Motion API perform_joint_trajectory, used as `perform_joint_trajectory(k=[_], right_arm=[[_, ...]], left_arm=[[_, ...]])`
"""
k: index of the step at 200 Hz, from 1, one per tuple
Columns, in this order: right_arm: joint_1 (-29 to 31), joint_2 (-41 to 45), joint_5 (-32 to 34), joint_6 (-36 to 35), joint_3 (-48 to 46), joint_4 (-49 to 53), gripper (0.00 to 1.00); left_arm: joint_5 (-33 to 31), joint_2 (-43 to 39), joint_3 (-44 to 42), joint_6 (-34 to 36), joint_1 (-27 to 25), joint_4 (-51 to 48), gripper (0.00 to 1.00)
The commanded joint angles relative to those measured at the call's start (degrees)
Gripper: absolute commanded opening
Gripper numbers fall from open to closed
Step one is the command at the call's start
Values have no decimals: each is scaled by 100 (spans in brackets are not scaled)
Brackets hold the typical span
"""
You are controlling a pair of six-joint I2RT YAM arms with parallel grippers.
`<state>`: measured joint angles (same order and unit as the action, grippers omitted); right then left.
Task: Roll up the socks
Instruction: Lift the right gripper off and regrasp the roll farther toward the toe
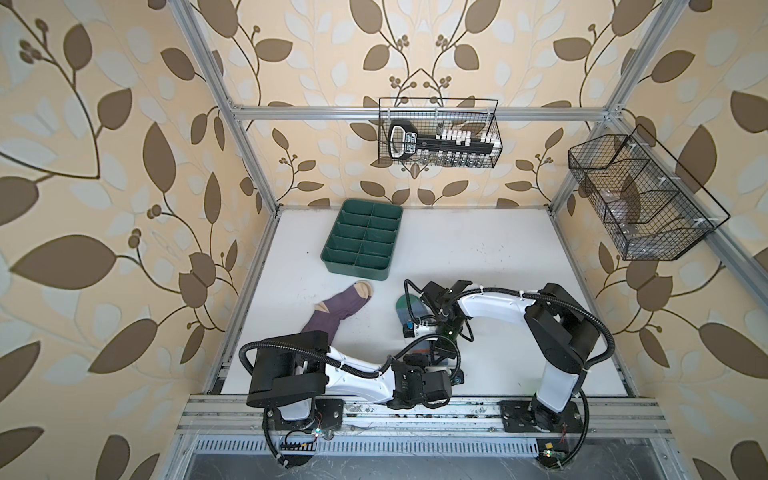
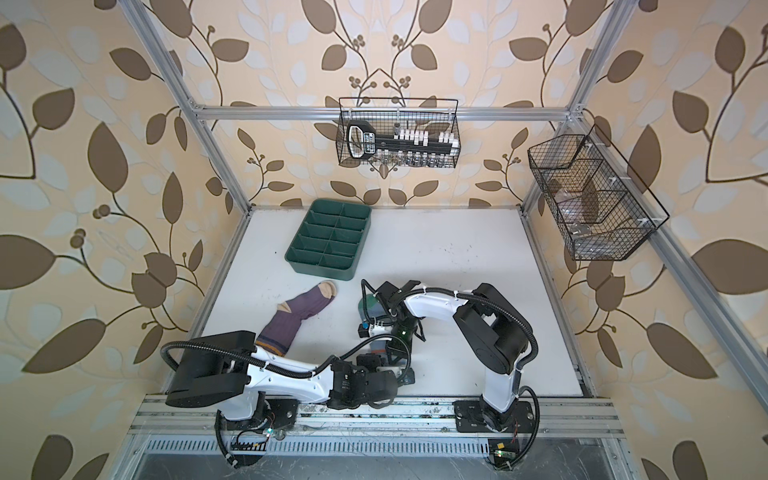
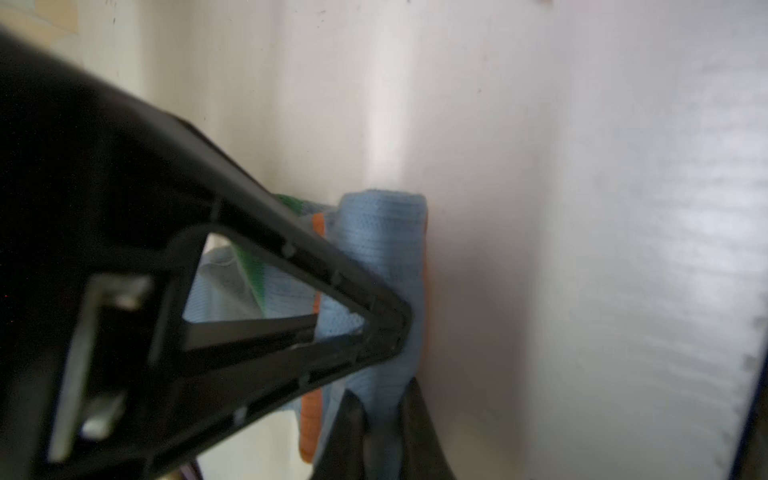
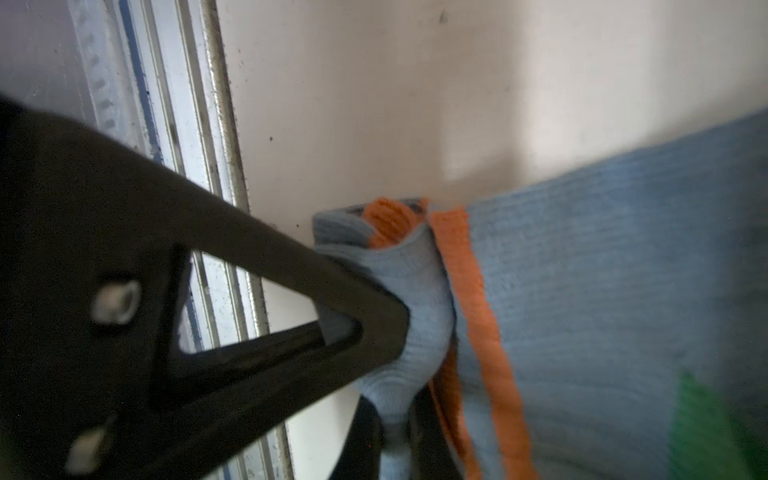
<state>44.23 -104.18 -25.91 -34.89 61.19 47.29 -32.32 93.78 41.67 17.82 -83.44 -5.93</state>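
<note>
We see a green divided tray (image 1: 356, 269) left of centre on the white table (image 1: 478, 257). A wire basket (image 1: 440, 163) holding a black rail (image 1: 453, 144) hangs at upper centre, a second wire basket (image 1: 590, 166) at upper right.

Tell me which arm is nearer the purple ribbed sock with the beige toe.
Left. The left arm overlaps the purple ribbed sock at its cuff end in both top views; the right arm stands apart, holding the light blue ribbed sock.
</note>
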Motion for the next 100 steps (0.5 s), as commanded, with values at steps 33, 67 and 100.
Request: perform_joint_trajectory(k=[33,67,100], right_arm=[[-221,1150,1537,310,-797,-1336,31],[-471,2608,2345,645,-1282,-2437,38],[-1317,4221,3326,1547,-1560,-3420,39]], left_arm=[[943,-55,7,205,186,-246,0],[2058,-157,262,676,448,-825,0],[3000,-236,597,846,947,-1607,0]])
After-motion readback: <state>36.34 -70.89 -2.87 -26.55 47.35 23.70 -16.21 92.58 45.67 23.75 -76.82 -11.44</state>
